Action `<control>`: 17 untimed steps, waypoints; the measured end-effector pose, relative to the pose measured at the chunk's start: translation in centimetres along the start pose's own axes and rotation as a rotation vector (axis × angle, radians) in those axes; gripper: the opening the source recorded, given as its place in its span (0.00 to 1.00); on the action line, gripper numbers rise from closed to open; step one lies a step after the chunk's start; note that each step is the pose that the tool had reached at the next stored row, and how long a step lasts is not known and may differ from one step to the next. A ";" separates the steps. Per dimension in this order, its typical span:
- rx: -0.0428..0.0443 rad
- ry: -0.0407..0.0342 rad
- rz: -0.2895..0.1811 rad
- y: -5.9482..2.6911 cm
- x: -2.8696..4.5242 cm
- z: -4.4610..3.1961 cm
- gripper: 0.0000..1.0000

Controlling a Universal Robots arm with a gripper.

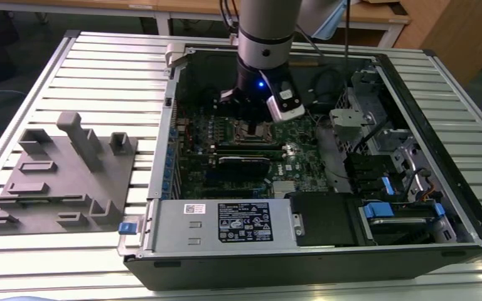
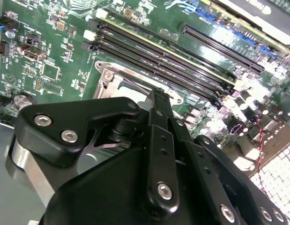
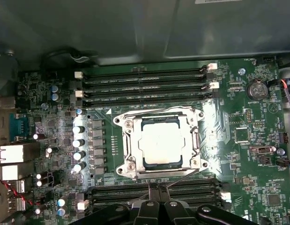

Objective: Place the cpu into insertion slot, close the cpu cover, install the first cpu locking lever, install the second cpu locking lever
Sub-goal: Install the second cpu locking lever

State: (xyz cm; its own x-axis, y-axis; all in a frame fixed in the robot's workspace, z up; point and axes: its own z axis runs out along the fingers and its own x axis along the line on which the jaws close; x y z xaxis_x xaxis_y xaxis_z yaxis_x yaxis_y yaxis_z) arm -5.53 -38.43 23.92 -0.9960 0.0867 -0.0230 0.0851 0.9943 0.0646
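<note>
An open computer case [image 1: 308,251] is seen lying on a slatted metal table [image 1: 98,56], with the arm reaching down into it from the upper middle of the exterior view. In the first wrist view the cpu [image 3: 162,142], a pale silvery square, is seated in the insertion slot [image 3: 159,165] near the centre of the frame, with the cpu cover [image 3: 159,115] lying closed as a silver frame around it. The gripper [image 3: 157,188] is seen at the lower middle edge, its two black fingertips [image 3: 152,187] pressed close together with nothing pinched between them. A thin wire-like locking lever [image 3: 182,176] is seen running slantwise along the socket's lower edge, just beside the fingertips. The green motherboard [image 3: 257,154] is spread beneath.
</note>
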 end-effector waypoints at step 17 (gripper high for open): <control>0.0003 0.0000 0.000 -0.25 0.97 1.85 0.11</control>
State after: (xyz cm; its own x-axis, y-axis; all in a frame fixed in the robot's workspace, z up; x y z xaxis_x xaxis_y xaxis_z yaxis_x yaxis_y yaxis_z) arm -6.46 -38.48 22.04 -0.9960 0.0866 -0.0230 0.0850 0.9943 0.0643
